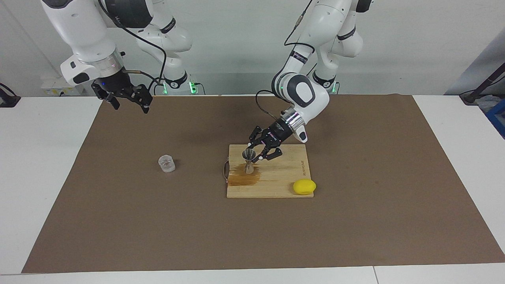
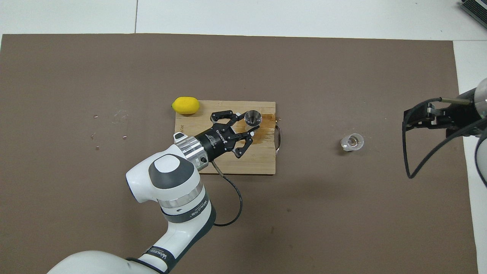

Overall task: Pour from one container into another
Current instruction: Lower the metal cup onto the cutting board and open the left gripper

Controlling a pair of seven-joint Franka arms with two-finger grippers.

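The steel jigger (image 1: 248, 161) is upright over a wooden cutting board (image 1: 281, 182) and its wet brown stain. It shows from above in the overhead view (image 2: 252, 117). My left gripper (image 1: 256, 152) is low over the board with its fingers about half open, the jigger at its fingertips; I cannot tell whether they touch it. In the overhead view the left gripper (image 2: 245, 124) comes in from the board's lemon end. The clear glass cup (image 1: 166, 163) stands alone on the brown mat toward the right arm's end (image 2: 352, 142). My right gripper (image 1: 129, 103) waits raised and open, empty (image 2: 418, 116).
A yellow lemon (image 1: 304, 186) lies at the board's corner farthest from the robots, toward the left arm's end (image 2: 185, 105). The stain (image 1: 244, 179) spreads to the board's edge by its metal handle (image 1: 225, 170). A brown mat (image 1: 355, 221) covers the white table.
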